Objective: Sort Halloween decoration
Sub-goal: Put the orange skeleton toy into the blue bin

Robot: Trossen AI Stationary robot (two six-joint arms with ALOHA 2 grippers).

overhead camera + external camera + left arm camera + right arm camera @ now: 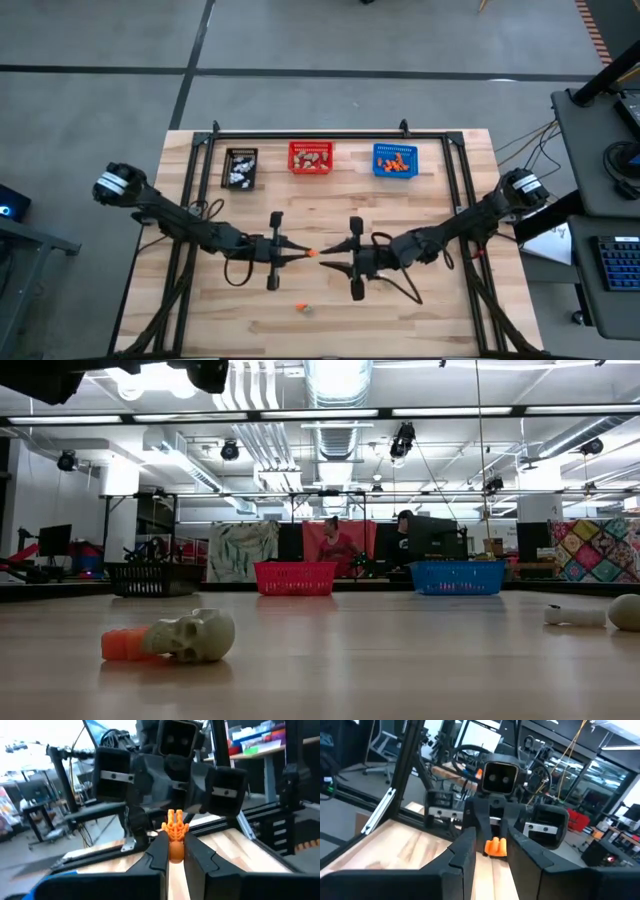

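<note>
High view: three mesh baskets stand in one row along the far edge of the table (200,310), a black basket (240,168), a red basket (311,157) and a blue basket (395,160), each holding small trinkets too small to count. Two arms meet at mid-table. The left gripper (306,253) is closed on one orange trinket (312,253), held above the boards between the two arms. The right gripper (328,256) faces it, fingertips just beside the trinket. Loose trinkets (302,308) lie together near the front edge, one orange with a pale one touching it.

Low view: one beige skull (196,634) lies on the boards with one orange piece (125,645) touching it. Two pale pieces (592,614) rest at the far right. The three baskets stand in the background. Neither gripper's fingers show here. Two people sit beyond the table.

Left wrist view: the dark fingers (159,854) pinch the orange trinket, a small hand-shaped piece, between their tips. The right arm's camera housing (176,739) stands directly behind, blocking part of the view of the table beyond.

Right wrist view: the right fingers (464,851) stand parted, with the orange trinket in the gap between them. Whether they touch it cannot be told. The left arm fills the space behind.
</note>
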